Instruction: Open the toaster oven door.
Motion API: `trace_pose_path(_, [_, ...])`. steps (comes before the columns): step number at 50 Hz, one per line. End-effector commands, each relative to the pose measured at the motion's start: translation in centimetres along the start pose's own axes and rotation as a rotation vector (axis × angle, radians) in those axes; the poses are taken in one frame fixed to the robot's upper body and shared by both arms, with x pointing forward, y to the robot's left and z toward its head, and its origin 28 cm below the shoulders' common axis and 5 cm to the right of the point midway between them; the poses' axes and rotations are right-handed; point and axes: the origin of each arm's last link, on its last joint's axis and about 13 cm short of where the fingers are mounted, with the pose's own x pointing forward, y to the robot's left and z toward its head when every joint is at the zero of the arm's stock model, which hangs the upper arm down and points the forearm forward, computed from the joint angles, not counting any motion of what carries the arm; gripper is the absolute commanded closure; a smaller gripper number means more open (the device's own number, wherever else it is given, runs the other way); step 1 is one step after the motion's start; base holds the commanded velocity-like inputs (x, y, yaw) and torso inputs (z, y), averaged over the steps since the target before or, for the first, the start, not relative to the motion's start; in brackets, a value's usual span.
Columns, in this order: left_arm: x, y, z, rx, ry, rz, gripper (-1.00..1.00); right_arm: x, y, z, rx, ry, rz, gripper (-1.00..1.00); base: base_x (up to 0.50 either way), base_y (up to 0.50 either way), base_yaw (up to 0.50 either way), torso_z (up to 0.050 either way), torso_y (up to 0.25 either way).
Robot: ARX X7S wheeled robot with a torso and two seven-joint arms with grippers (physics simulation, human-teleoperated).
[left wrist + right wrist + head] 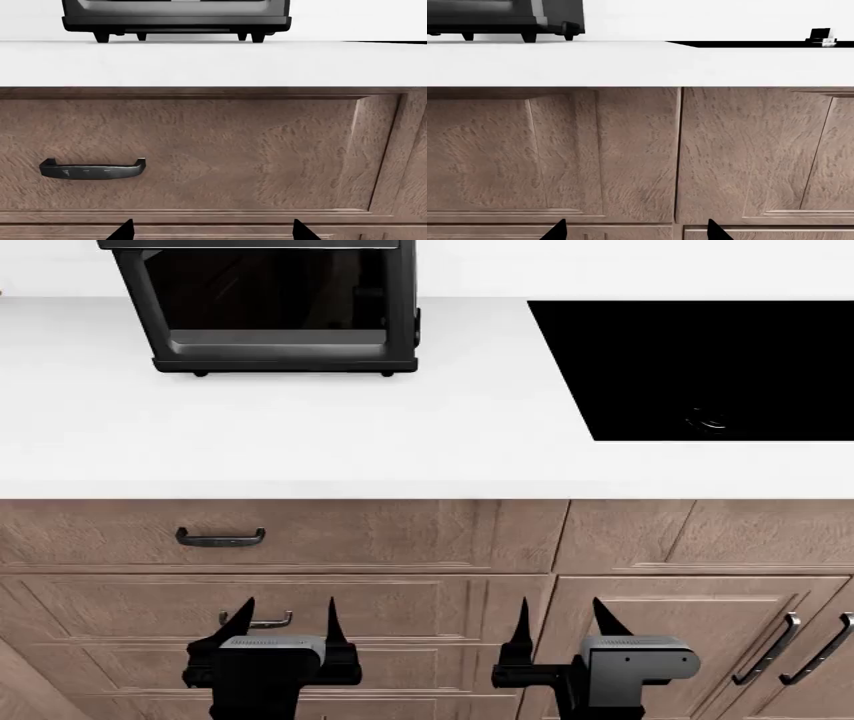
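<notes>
The black toaster oven [274, 305] stands at the back left of the white counter, its glass door [267, 295] facing me and shut. Its knobs and handle are cut off by the top of the head view. Its base and feet show in the left wrist view [177, 22] and partly in the right wrist view [507, 20]. My left gripper [287, 625] and right gripper [561, 620] are both open and empty, low in front of the wooden drawers, well below and short of the oven. Each wrist view shows only two spread fingertips [123, 231] [557, 231].
A flat black cooktop [707, 365] is set in the white counter [400, 440] at the right. Brown drawers with dark handles [220, 537] run below the counter edge, close in front of both grippers. Cabinet door handles [781, 645] are at the lower right.
</notes>
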Motion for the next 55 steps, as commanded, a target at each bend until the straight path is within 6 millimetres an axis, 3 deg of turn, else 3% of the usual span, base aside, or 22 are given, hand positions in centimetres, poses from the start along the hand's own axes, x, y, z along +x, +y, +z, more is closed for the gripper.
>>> trace_pose_path(1, [0.0,0.0,0.0,-0.003,-0.001,-0.002,-1.0,0.0,0.0,0.1,-0.001,0.0,0.0,-1.0,0.0,0.0,0.0,0.0,0.0])
trace_pose_path(13, [-0.1,0.0,0.5,-0.02,0.001,-0.017,-1.0,0.2,0.1,0.4,-0.002,-0.001,0.004,-1.0,0.0,0.0,0.0,0.013,0.005])
trace_pose_path(25, [0.4,0.1,3.3,-0.027,-0.02,-0.052,-1.0,1.8,-0.9,2.7,-0.002,-0.042,-0.017,-1.0,0.0,0.0,0.0,0.05,0.007])
trace_pose_path(34, [2.0,0.8,6.8,-0.001,-0.057,-0.079,-1.0,3.2,-1.3,5.0,-0.008,-0.068,-0.002,-1.0,0.0,0.0,0.0,0.05,0.0])
trace_pose_path(55, [5.4,3.4,16.3,0.041,-0.124,-0.104,-1.0,8.2,-2.9,12.7,-0.067,-0.166,0.025,-1.0,0.0,0.0,0.0,0.05,0.0])
